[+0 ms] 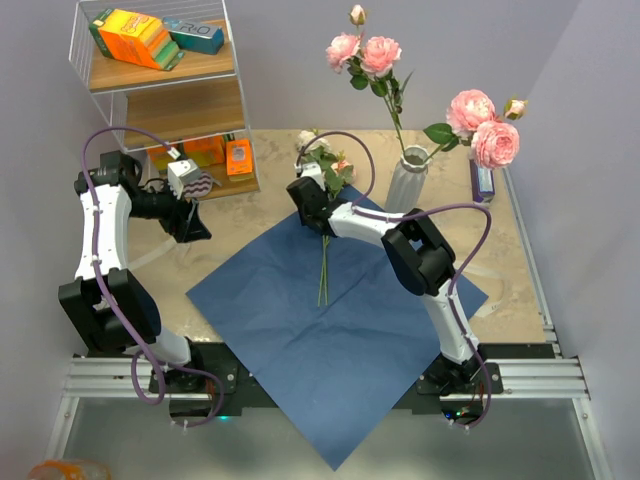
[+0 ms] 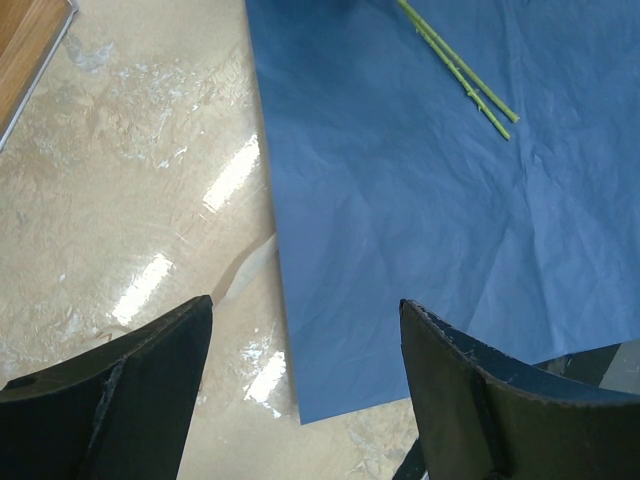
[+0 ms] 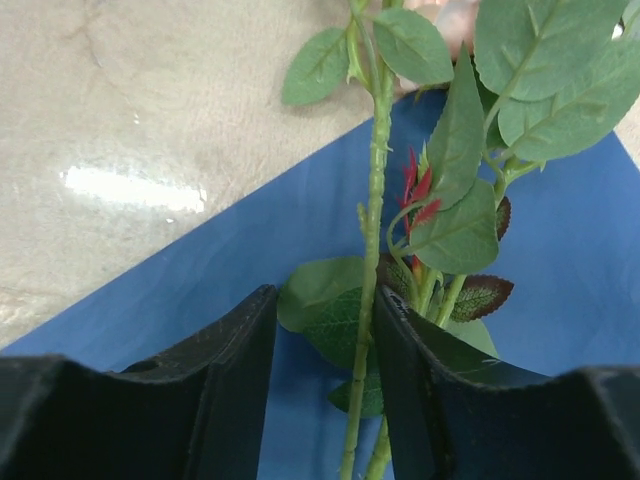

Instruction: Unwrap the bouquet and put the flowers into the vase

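Beige surface (image 1: 515, 255): your left pincer (image 2: 305, 305) hangs wide open, empty, over the edge of the blue paper (image 1: 330, 340); your right pincer (image 3: 325, 295) sits half-open round a stem (image 3: 375, 180) on it.

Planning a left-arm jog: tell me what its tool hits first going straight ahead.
The left tool points down at the edge of the paper, so it likely meets the paper or the bare table right beside it first; depth is unclear. The stems lie off that line.

Left hand (image 2: 305, 305) hovers, jaws wide; right hand (image 3: 327, 295) reaches forward low, jaws half-parted.
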`<state>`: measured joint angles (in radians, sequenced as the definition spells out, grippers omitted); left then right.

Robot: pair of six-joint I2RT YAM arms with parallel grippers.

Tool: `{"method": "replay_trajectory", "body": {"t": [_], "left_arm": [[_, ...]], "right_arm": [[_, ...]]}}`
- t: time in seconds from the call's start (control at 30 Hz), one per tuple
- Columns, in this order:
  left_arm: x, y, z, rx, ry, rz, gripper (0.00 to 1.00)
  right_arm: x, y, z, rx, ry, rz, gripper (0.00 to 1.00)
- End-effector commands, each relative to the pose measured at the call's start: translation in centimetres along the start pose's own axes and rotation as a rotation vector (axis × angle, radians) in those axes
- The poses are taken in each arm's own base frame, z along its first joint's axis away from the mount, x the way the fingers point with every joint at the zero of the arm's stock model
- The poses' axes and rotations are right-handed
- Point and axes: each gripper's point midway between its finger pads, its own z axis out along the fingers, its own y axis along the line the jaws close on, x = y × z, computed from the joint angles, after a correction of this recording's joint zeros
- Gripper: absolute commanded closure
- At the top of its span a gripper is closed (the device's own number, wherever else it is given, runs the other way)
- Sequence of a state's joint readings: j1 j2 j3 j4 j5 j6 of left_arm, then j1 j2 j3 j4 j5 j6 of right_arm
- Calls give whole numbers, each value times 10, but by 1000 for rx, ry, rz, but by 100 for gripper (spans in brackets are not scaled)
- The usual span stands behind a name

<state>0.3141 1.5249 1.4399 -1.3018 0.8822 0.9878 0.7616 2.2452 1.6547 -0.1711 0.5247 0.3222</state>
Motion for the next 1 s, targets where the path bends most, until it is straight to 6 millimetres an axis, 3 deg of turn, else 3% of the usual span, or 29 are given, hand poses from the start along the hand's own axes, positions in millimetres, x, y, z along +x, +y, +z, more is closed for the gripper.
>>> {"method": "replay_trajectory", "body": {"t": [0.0, 0.1, 0.13, 0.23, 0.33, 0.47, 0.6, 0.67, 0.7, 0.87, 0.97], "left_arm": [[1, 2, -1, -3, -12, 6, 20], [0, 2, -1, -4, -12, 7, 20], [1, 2, -2, -6, -8, 7, 20], [3, 3, -2, -13, -1, 8, 20], [2, 3, -3, -20, 0, 15, 20], [-1, 2, -4, -18, -10, 17, 20], [-4, 1, -6, -19, -15, 19, 20], [-4, 1, -6, -21, -15, 21, 20], [-3, 0, -6, -19, -15, 19, 20], [-5, -1, -7, -22, -17, 28, 20], [-6, -1, -9, -27, -17, 32, 20]], "right_arm": [[2, 0, 0, -17, 13, 42, 58], [7, 2, 2, -27, 27, 50, 67], [9, 3, 4, -29, 31, 54, 76], [10, 4, 4, -39, 37, 59, 88], [-1, 6, -4, -56, 15, 73, 93], [-34, 4, -24, -82, -56, 104, 100], [-88, 5, -68, -158, -167, 159, 100], [-105, 4, -84, -180, -209, 181, 100], [-121, 4, -102, -199, -248, 197, 100], [-159, -3, -153, -243, -388, 216, 100], [-195, -5, -198, -299, -545, 191, 100]]}}
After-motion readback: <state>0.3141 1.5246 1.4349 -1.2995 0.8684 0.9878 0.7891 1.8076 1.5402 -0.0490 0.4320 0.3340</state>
